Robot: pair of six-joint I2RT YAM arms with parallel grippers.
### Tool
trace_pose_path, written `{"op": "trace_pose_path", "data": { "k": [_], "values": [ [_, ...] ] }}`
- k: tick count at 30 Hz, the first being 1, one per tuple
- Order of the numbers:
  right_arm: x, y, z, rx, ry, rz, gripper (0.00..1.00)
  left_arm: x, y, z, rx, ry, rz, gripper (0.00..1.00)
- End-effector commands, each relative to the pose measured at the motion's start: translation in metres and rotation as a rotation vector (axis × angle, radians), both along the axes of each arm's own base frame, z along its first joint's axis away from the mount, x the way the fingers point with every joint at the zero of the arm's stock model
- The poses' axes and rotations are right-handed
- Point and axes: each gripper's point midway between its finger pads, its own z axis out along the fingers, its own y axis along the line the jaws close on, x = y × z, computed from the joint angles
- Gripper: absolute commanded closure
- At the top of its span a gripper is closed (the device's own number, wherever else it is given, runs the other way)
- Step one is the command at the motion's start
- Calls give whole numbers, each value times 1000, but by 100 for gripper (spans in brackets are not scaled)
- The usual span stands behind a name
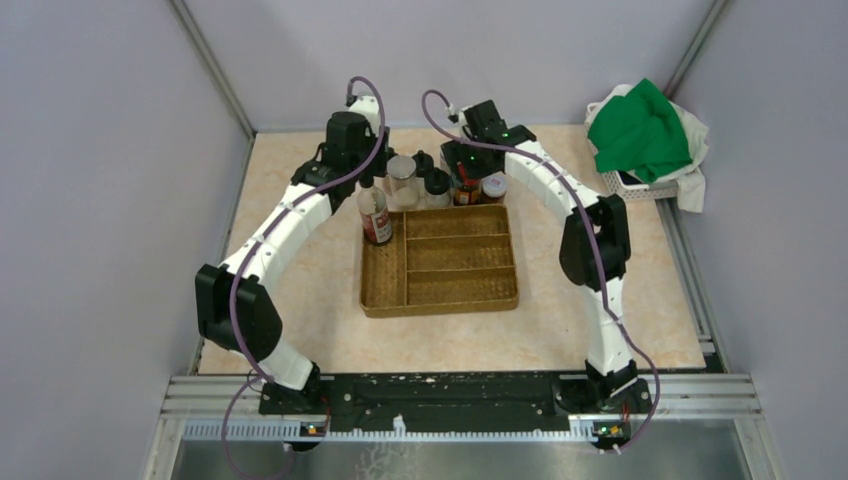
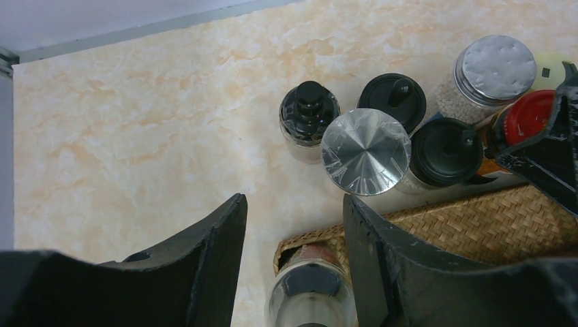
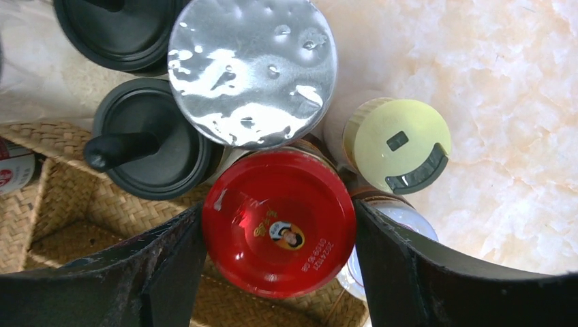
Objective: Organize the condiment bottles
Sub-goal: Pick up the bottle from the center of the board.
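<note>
Condiment bottles (image 1: 436, 186), glass, lids black, silver, red; red lid (image 3: 279, 221) between right fingers (image 3: 409, 272), left fingers (image 2: 204, 262) apart.

Set high above and behind both arm bases, facing down over the whole table (image 1: 330, 340). Mounted on each wrist, looking steeply down past own fingers, very near the lids. Shared by both wrist views: red-lidded jar (image 3: 279, 225) between right gripper (image 3: 278, 208) fingers, far right of left gripper (image 2: 293, 201).
</note>
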Motion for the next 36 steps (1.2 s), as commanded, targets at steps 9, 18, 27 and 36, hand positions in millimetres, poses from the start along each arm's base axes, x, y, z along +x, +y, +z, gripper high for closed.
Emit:
{"op": "trace_pose_path", "data": {
  "k": [9, 18, 27, 36],
  "values": [
    [14, 7, 13, 5, -93, -45, 43, 1, -1, 18, -31, -55, -9, 40],
    [10, 0, 41, 17, -146, -60, 59, -1, 0, 18, -39, -54, -10, 40],
    [-6, -9, 97, 63, -218, -65, 65, -5, -1, 18, -54, -44, -10, 41],
    [-33, -14, 154, 101, -272, -36, 67, -11, -1, 19, -71, -38, -10, 41]
  ]
}}
